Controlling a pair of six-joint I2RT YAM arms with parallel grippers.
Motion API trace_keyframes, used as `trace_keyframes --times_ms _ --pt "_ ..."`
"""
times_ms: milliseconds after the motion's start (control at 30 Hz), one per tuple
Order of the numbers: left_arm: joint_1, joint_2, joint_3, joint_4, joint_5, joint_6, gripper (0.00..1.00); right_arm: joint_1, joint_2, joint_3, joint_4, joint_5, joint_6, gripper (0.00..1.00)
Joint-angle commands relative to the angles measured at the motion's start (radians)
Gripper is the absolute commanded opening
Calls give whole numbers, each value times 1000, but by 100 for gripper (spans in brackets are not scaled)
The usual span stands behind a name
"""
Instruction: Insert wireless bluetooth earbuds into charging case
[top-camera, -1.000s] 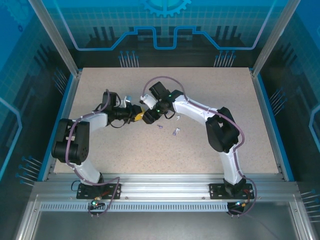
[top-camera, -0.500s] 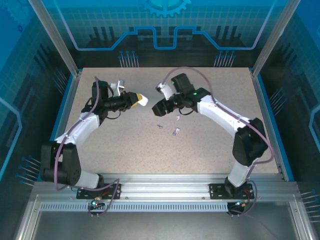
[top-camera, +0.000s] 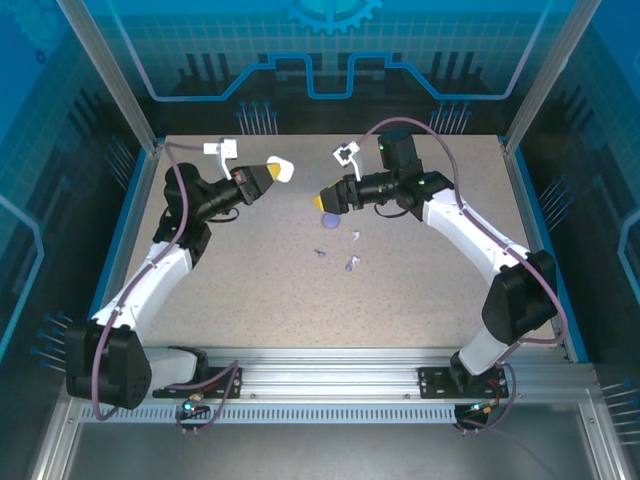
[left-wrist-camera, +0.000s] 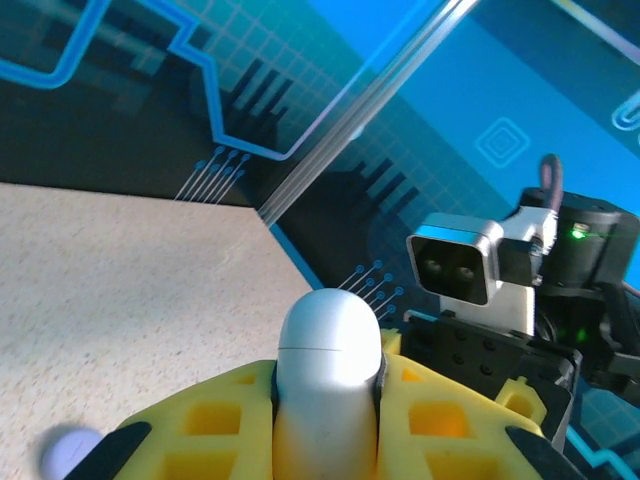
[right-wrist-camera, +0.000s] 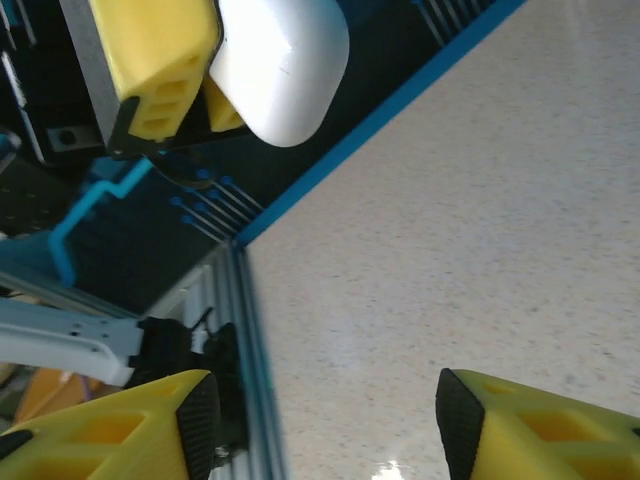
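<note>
Clamping the case (top-camera: 284, 170), our left gripper (top-camera: 268, 172) hangs well apart from the earbuds (top-camera: 351, 264). Our right gripper (top-camera: 322, 201), jaws apart, empty, is nearer: they lie nearward of it.

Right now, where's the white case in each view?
Top external: case, upper left of centre.
Left wrist: case, bottom centre, standing upright.
Right wrist: case, top edge, left of centre.
Shared landmark: the yellow fingers clamped on either side of it.
</note>
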Motion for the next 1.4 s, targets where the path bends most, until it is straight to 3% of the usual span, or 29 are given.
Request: trace_keyframes --times_ms 0,167,1067,1233,1367 --pt "-47 -11 16 108 36 76 17 -1 -6 31 68 -110 61 60" --pt "-112 -27 13 104 41 173 16 0 25 59 144 -184 128 57" --pt "-132 -16 27 139 102 118 16 21 53 117 180 -249 111 49" --pt "-132 -15 26 139 101 113 16 21 50 117 179 -245 108 44" --pt "-132 -11 28 121 101 122 17 21 52 121 173 -239 106 36"
